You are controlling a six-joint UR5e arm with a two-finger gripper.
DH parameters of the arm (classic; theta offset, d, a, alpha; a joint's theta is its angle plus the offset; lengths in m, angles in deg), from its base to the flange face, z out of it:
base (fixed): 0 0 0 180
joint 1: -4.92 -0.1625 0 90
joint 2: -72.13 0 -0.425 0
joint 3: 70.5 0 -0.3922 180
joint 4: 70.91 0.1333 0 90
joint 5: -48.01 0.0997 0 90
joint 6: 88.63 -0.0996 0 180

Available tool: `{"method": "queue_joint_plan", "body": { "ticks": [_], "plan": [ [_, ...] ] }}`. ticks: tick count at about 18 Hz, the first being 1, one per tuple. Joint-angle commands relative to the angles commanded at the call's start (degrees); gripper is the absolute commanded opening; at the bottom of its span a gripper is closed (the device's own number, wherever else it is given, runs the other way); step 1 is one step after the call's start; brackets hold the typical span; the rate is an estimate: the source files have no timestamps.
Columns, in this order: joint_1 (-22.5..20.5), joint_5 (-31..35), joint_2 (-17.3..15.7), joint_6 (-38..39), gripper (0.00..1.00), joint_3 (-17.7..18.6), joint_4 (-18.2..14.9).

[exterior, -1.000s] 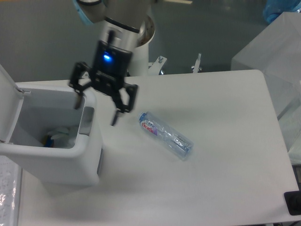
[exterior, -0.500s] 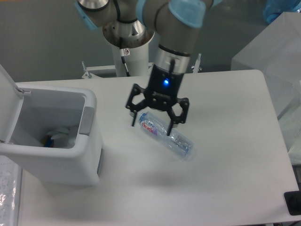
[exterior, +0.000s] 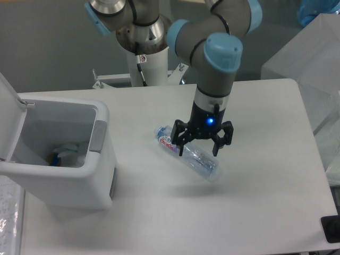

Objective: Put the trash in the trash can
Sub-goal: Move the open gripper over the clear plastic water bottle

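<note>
While the pincer [exterior: 198,151] hangs well above the white tabletop [exterior: 255,175] with its two fingers spread wide, the crushed clear bottle [exterior: 187,154] lies on its side directly beneath it, slanting from upper left to lower right. Seen from above, one fingertip [exterior: 181,152] is over the near-left flank of the bottle, just past the red-and-blue label, and the other is over the far-right flank, so the bottle's middle shows between them; neither finger touches the plastic. The label end pokes out to the left of the pincer and the bottom end pokes out to the lower right. A blue light glows on the wrist above the fingers. Well apart, at the left edge of the tabletop, stands the white trash can [exterior: 79,183], its lid [exterior: 9,114] swung up and back, its grey latch strip facing the bottle. Down inside it rests the crumpled white wrapper [exterior: 69,152], with a bit of blue beside it.
</note>
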Motion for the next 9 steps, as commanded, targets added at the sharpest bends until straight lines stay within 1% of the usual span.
{"method": "queue_joint_plan", "body": {
  "ticks": [2, 4, 9],
  "plan": [
    [0.0, 1.1, 2.1, 2.2, 1.00, -0.5, -0.3],
    [0.0, 1.3, 3.8, 4.1, 1.00, -0.8, -1.5],
    [0.0, 3.0, 6.3, 10.7, 1.00, -1.3, -1.5]
  ]
}}
